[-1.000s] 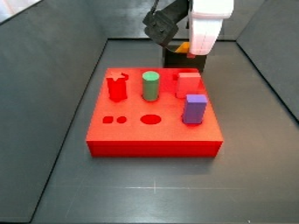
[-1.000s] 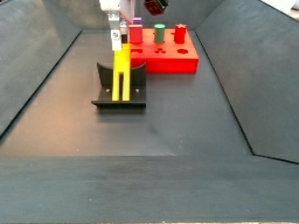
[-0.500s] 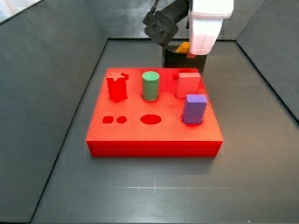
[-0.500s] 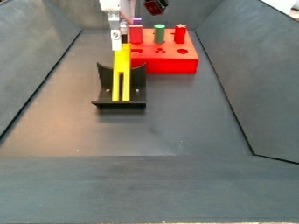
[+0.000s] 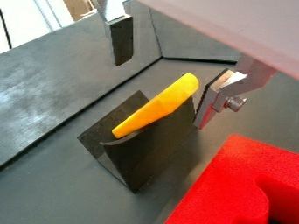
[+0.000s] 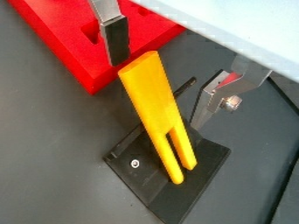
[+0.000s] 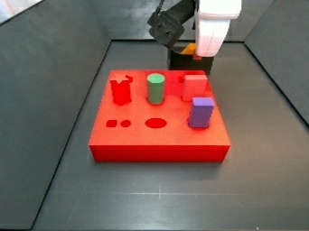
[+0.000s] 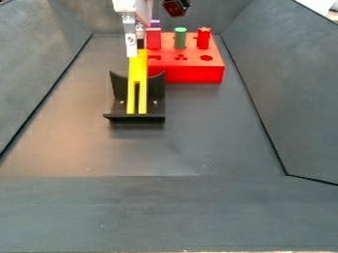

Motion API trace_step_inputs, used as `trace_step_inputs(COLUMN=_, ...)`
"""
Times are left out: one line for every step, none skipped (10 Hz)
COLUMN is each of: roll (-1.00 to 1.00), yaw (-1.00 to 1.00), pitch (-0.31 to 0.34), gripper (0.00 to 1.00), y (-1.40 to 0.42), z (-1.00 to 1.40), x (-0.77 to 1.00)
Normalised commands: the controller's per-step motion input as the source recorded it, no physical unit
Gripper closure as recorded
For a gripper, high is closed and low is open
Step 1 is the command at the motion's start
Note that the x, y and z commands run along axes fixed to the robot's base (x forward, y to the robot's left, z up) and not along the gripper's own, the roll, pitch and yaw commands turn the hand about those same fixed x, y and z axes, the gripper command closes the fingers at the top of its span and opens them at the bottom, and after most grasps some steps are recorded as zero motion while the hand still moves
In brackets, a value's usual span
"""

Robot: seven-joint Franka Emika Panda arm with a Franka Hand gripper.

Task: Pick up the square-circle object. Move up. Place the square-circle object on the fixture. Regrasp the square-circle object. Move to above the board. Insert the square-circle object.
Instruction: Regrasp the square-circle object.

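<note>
End effector (image 6: 163, 74) w/ fingers spread, straddling square-circle object (image 6: 158, 109) at its joined end; obj leans upright in fixture (image 6: 163, 171), prongs down, not pinched.

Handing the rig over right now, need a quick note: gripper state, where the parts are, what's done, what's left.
Gripper: open, fingers either side of the top end of the square-circle object, not clamped on it in both wrist views.
Square-circle object: leaning upright on the fixture, prongs down, solid end up.
Board: on the floor beyond the fixture, red, green and purple pegs in place, round hole and small holes free.
Done: pick, lift, place on fixture.
Left: close for the regrasp, move above the board, insert.
</note>
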Motion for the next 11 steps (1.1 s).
trace_step_inputs(roll=-0.04, yaw=0.06, pitch=0.207, gripper=0.0, y=-0.01, z=0.0, x=0.09)
trace_step_inputs(roll=-0.04, yaw=0.06, pitch=0.207, gripper=0.0, y=-0.01, z=0.0, x=0.09)
trace_step_inputs(roll=-0.04, yaw=0.06, pitch=0.207, gripper=0.0, y=-0.01, z=0.0, x=0.09)
trace_step_inputs(roll=-0.04, yaw=0.06, pitch=0.207, gripper=0.0, y=-0.01, z=0.0, x=0.09)
trace_step_inputs(roll=-0.04, yaw=0.06, pitch=0.207, gripper=0.0, y=-0.01, z=0.0, x=0.09)
trace_step_inputs(roll=-0.04, yaw=0.06, pitch=0.207, gripper=0.0, y=-0.01, z=0.0, x=0.09)
trace_step_inputs(roll=-0.04, yaw=0.06, pitch=0.207, gripper=0.0, y=-0.01, z=0.0, x=0.09)
trace_step_inputs(roll=-0.04, yaw=0.06, pitch=0.207, gripper=0.0, y=-0.01, z=0.0, x=0.09)
trace_step_inputs(roll=-0.04, yaw=0.06, pitch=0.207, gripper=0.0, y=-0.01, z=0.0, x=0.09)
trace_step_inputs(roll=-0.04, yaw=0.06, pitch=0.207, gripper=0.0, y=-0.01, z=0.0, x=0.09)
trace_step_inputs(roll=-0.04, yaw=0.06, pitch=0.207, gripper=0.0, y=-0.01, z=0.0, x=0.09)
